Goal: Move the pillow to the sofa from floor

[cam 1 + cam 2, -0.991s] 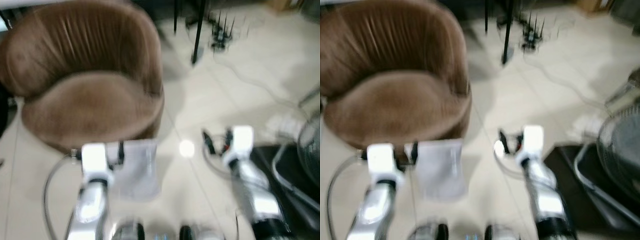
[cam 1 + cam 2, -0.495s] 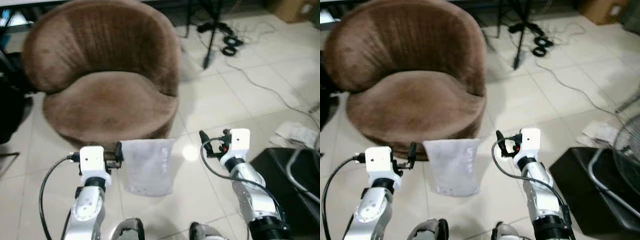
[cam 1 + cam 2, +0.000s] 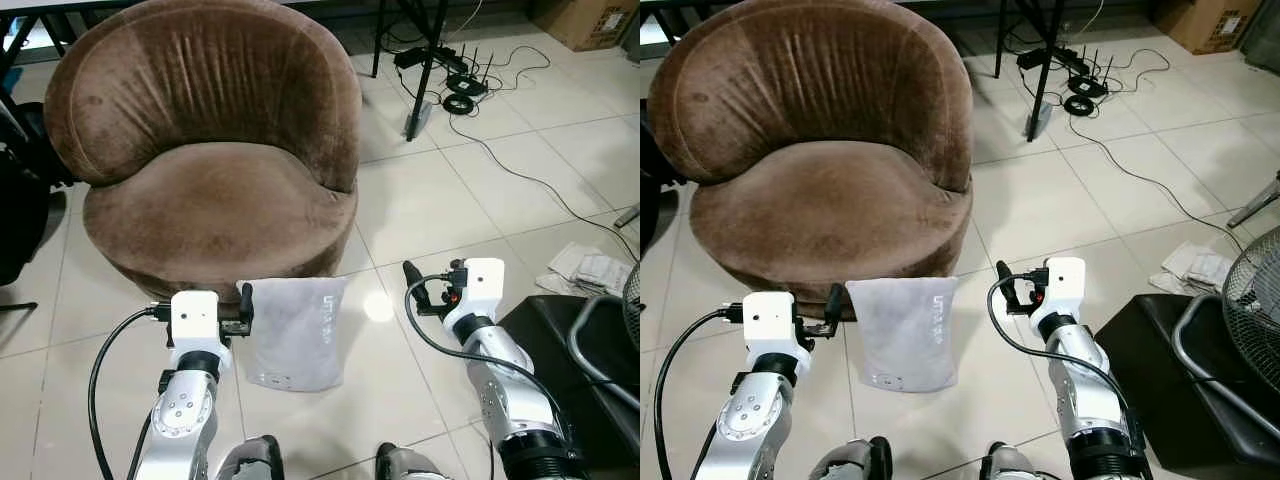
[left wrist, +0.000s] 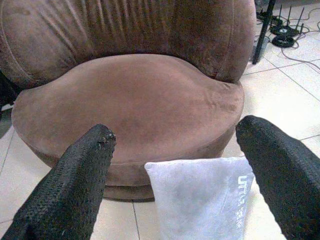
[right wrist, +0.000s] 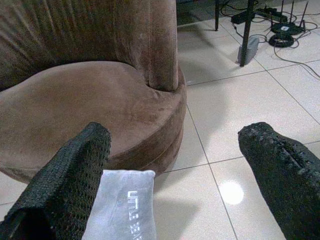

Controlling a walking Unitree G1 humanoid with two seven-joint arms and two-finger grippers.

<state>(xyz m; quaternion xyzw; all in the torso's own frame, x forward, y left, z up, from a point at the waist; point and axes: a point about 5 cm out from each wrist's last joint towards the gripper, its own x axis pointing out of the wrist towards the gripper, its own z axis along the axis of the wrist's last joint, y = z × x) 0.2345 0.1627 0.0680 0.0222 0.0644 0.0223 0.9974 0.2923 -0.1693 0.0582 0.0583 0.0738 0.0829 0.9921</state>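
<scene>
Pillow [image 3: 902,333] pale grey, standing upright on the tiled floor [image 3: 1060,200], touching or just short of the base of the brown round sofa [image 3: 820,200]; faint lettering near one corner; sofa seat [image 3: 215,205] bare

Left tool [image 3: 245,308] held just beside the pillow's upper-left corner, above the floor, not touching it; in the left wrist view its fingers [image 4: 75,180] stand wide apart, holding nothing, the pillow's upper edge between them

Right tool [image 3: 1002,288] raised to the right of the pillow, apart from it; fingers [image 5: 70,180] likewise spread wide and empty

Step in hand, as judged: approach before the grasp; lift not yet begun

To do it well: bend and lower both tools to floor level; bring them in from opposite sides so each pinches a side edge or corner of the cloth; soft filling will likely sag, so a two-sided hold beats one corner; lift clear of the sofa's front rim before carrying forward; set it mid-seat, not on the lip

Risk: fingertips scraping tile, or pushing the pillow under the sofa front
</scene>
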